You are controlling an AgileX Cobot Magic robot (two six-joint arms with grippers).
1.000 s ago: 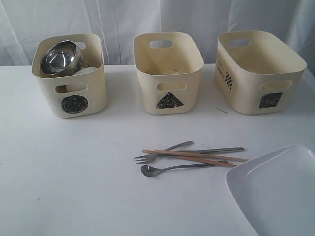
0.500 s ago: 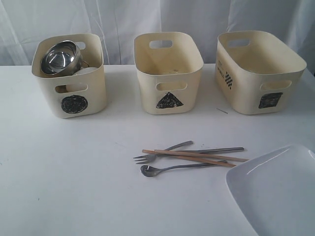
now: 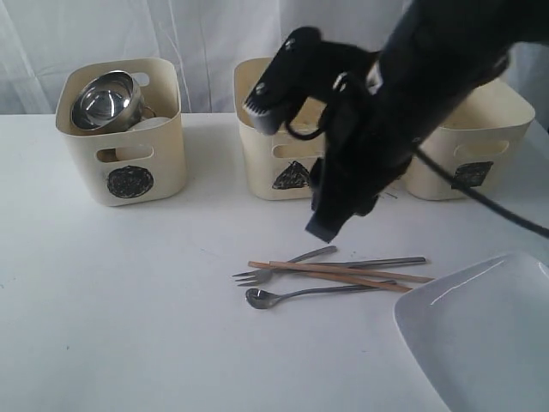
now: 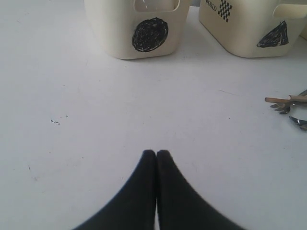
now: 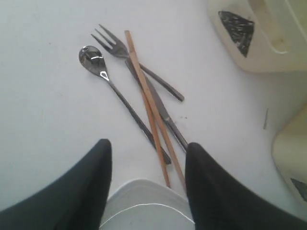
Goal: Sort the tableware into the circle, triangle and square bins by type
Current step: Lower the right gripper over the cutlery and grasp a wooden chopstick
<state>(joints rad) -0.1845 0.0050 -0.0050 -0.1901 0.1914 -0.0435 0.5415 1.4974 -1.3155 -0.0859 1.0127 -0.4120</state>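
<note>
3 steel pieces, fork (image 3: 256,277), spoon (image 3: 257,298) and knife (image 3: 390,261), lie crossed with the chopsticks (image 3: 343,274) on the table (image 3: 129,300) beside the plate (image 3: 480,335). The right gripper (image 5: 147,143) hangs above them, jaws spread and empty. The left gripper (image 4: 156,152) is pressed closed. The bowl (image 3: 103,101) sits in the circle bin (image 3: 159,154).

A plain white matte bench (image 3: 129,300) fills the foreground, backed by a softly pleated white curtain (image 3: 206,34) hanging behind its far edge; even, diffuse light leaves only faint shadows on the surface.
</note>
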